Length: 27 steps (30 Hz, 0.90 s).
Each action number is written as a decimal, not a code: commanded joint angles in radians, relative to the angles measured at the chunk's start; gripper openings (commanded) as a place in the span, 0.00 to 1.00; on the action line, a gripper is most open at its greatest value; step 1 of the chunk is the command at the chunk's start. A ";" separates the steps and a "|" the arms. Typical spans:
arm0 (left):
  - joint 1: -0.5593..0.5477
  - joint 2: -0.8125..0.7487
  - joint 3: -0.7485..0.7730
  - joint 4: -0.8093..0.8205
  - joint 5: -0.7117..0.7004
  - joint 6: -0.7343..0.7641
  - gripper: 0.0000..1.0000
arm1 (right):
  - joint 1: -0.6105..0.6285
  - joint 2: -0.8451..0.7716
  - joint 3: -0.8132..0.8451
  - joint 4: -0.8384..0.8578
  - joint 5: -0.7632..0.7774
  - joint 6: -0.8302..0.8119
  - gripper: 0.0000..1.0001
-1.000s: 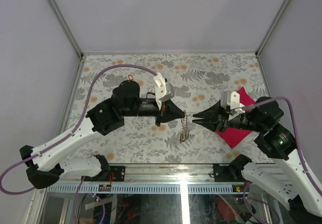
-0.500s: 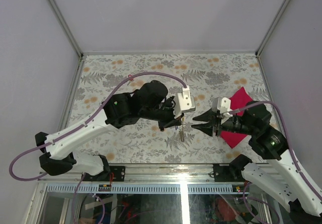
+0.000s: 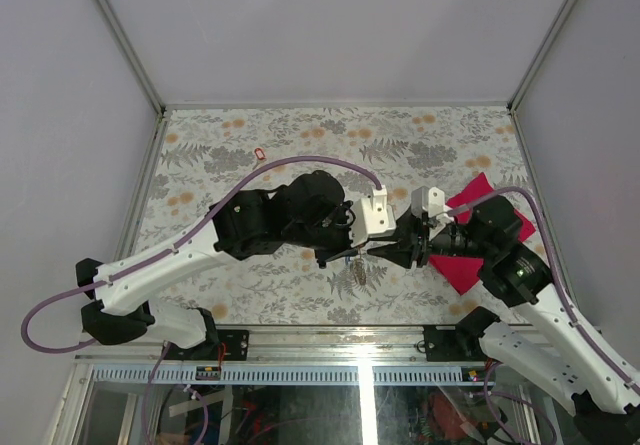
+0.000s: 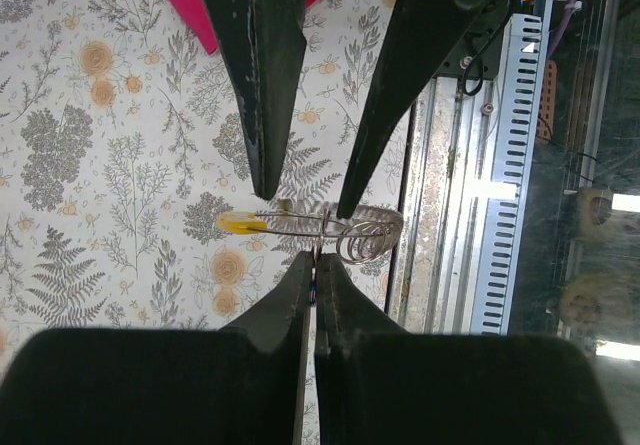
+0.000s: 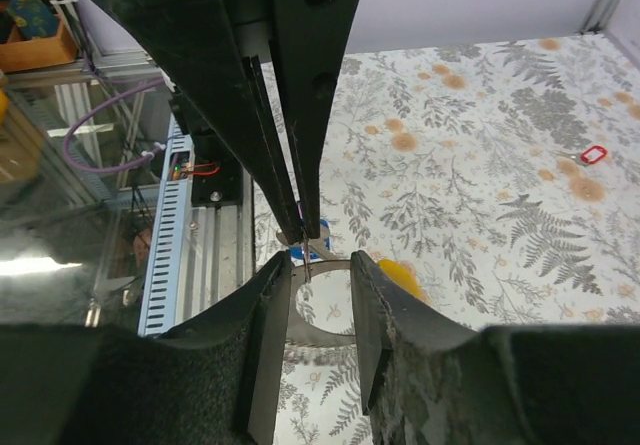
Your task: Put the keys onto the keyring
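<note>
Left wrist view showed the left gripper point(image 4: 315, 260) clamped together on the thin silvery metal keyring point(image 4: 366, 237) at its tips. The right gripper point(image 4: 305, 205) stood parted, straddling that ring, the tiny yellow-headed key point(image 4: 243, 224) jutting beyond one finger.

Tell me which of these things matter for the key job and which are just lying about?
For the job: keyring, yellow key beside it, red key alone on the table.
Lying about: magenta cloth.
</note>
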 commanded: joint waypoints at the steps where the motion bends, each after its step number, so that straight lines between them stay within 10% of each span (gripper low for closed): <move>1: -0.011 -0.002 0.051 0.009 -0.025 0.018 0.00 | -0.004 0.026 0.001 0.077 -0.075 0.035 0.36; 27: -0.019 0.008 0.059 0.021 -0.025 0.019 0.00 | -0.004 0.102 -0.015 0.157 -0.143 0.086 0.23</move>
